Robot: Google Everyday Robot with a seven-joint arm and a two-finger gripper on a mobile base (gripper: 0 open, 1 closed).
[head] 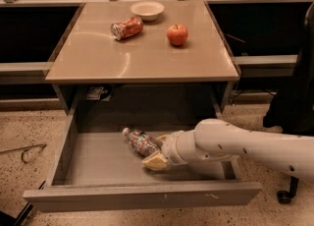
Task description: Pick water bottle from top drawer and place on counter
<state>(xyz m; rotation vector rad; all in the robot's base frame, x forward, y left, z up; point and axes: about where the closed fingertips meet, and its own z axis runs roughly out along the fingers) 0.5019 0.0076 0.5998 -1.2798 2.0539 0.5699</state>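
Observation:
The water bottle, clear with a white cap and a reddish label, lies on its side inside the open top drawer, cap pointing to the back left. My gripper is down in the drawer at the bottle's base end. It is closing, with one finger on each side of the bottle; the near fingertip stands a little apart from it. The tan counter is above the drawer.
On the counter lie a crushed red soda can, a red apple and a white bowl. The drawer's grey front panel juts toward the camera. A dark chair stands at the right.

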